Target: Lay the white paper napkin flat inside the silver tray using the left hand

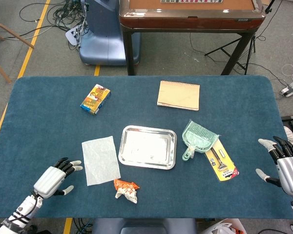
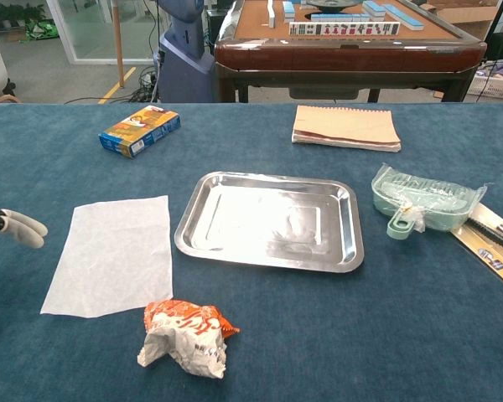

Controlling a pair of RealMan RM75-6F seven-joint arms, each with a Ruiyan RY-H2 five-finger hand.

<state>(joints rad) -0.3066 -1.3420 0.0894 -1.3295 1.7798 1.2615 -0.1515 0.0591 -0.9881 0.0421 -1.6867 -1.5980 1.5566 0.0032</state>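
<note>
A blue counter (image 1: 49,107) is seen from above in the head view and from low at its near edge in the chest view. Both hands are shown whole only in the head view. The left hand (image 1: 56,178) is held over the near left corner of the counter, its fingers (image 1: 72,165) released and spread, with nothing in them. The right hand (image 1: 283,163) is held at the right edge, its fingers likewise spread and empty. In the chest view only a few pale fingertips of the left hand are seen at the left border, and the right hand is not seen at all.

The white paper napkin (image 1: 100,160) is laid flat on the counter, left of centre, just beside the silver tray (image 1: 147,146) but apart from it. In the chest view the napkin is shown as a thin, slightly skewed sheet with faint creases. The tray is seen there as a shallow rectangle with rounded corners and a shiny, lightly dented floor.

A crumpled orange and white wrapper (image 1: 125,189) is seen near the near edge, close to the napkin's near corner. A pale green dustpan in clear wrap (image 1: 198,138) and a yellow packaged tool (image 1: 221,163) are placed right of the tray. A tan notebook (image 1: 178,95) and a small colourful box (image 1: 95,99) are placed toward the far edge.
</note>
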